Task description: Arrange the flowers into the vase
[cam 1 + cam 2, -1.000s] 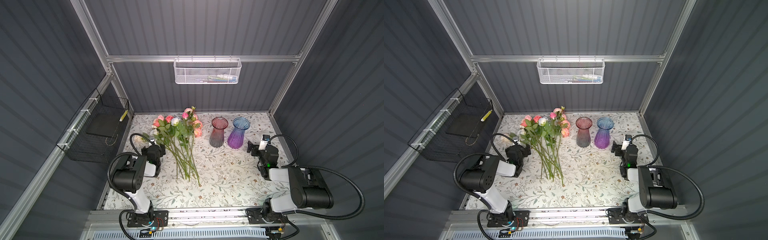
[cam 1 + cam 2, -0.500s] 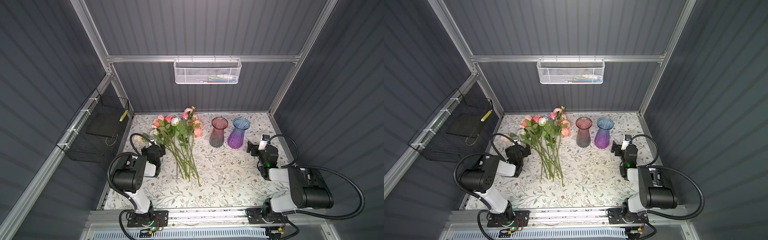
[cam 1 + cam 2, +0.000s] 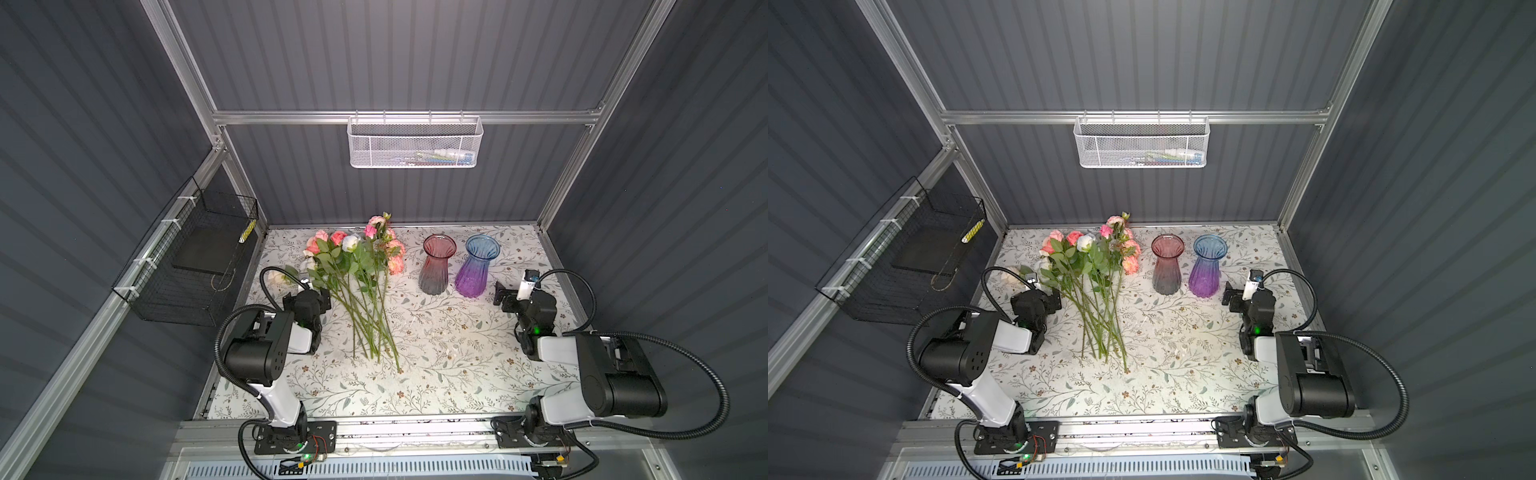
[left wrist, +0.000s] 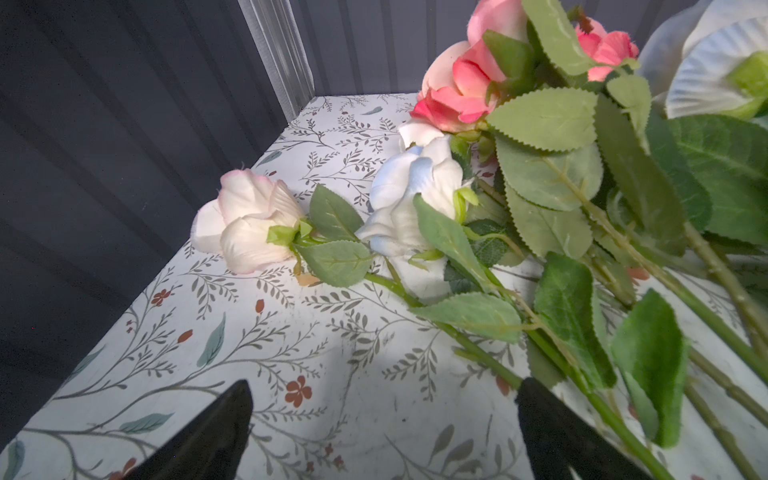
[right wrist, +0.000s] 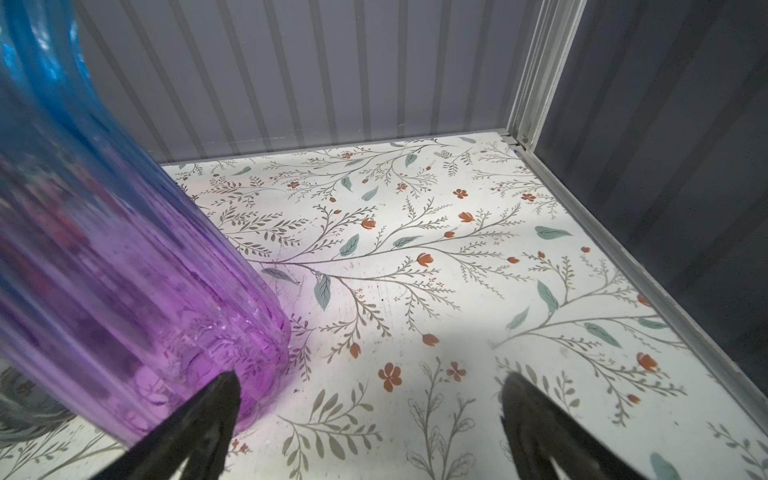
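Gaping empty beside flowers (image 3: 361,266), left end effector (image 4: 384,384), right end effector (image 5: 370,376) likewise by blue vase (image 5: 124,291)

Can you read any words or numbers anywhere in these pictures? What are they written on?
No text can be read anywhere.
Items in the white mesh basket: any print is too small and blurred.
Yellow strip in the black wire basket: dark marks, too small to read.
Pink vase, blue-purple vase, flowers, table: no writing shows.
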{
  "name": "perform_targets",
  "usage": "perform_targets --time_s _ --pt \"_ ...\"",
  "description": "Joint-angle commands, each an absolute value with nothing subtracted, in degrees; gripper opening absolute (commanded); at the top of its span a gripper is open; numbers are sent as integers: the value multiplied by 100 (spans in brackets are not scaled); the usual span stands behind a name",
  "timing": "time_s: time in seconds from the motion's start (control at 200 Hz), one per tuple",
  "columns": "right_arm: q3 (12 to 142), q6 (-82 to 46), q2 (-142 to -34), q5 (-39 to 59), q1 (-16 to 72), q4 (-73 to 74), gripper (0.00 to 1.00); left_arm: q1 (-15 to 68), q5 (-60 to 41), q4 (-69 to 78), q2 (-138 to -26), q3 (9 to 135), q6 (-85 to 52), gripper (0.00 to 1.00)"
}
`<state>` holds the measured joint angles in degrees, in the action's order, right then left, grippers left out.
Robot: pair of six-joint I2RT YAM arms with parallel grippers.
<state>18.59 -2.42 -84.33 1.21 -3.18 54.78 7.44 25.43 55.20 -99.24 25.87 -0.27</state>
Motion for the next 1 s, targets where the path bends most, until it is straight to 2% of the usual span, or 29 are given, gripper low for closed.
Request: perform_targets --time_s 0.0,0.205,0.37,0.535,0.605,0.69,0.72,0.8,0.85,0.875,0.95,0.995 --pt "1885 -254 -8349 171 -360 5511 99 747 2553 5598 -9867 2564 -70 100" --pt "1872 -266 -8340 137 -363 5536 99 747 2549 5597 -9861 2562 -71 100" --pt "1864 -531 -7926 -616 -360 5250 99 747 2514 5581 -9378 2384 -6 100" --pt "2473 -644 -6712 -933 -329 3298 99 756 2509 3834 -7520 2547 -158 100" --pt "3062 -1038 -6113 -1511 -303 1734 99 756 2470 2616 -6654 2901 -486 100" --pt "4255 -2181 -5710 -2209 -294 -603 99 755 2324 1408 -5928 3476 -1074 100" --pt "4758 -2398 -5633 -2095 -299 -1433 99 756 2218 978 -5729 3692 -1305 100" --pt "5546 -2586 -5492 -1377 -314 -2445 99 756 2211 -290 -5349 4412 -2156 100" --pt "5655 -3375 -5303 -1258 -333 -2650 99 756 2388 -1109 -5182 4861 -2964 100" --pt "5615 -3666 -5154 -867 -397 -2624 99 750 2409 -1498 -5105 5054 -3321 100" --pt "5524 -3752 -4905 80 -483 -2331 99 756 2294 -2554 -4808 5450 -3926 100" --pt "5638 -3772 -4917 337 -483 -2463 88 751 1969 -2664 -4581 5422 -3954 100"
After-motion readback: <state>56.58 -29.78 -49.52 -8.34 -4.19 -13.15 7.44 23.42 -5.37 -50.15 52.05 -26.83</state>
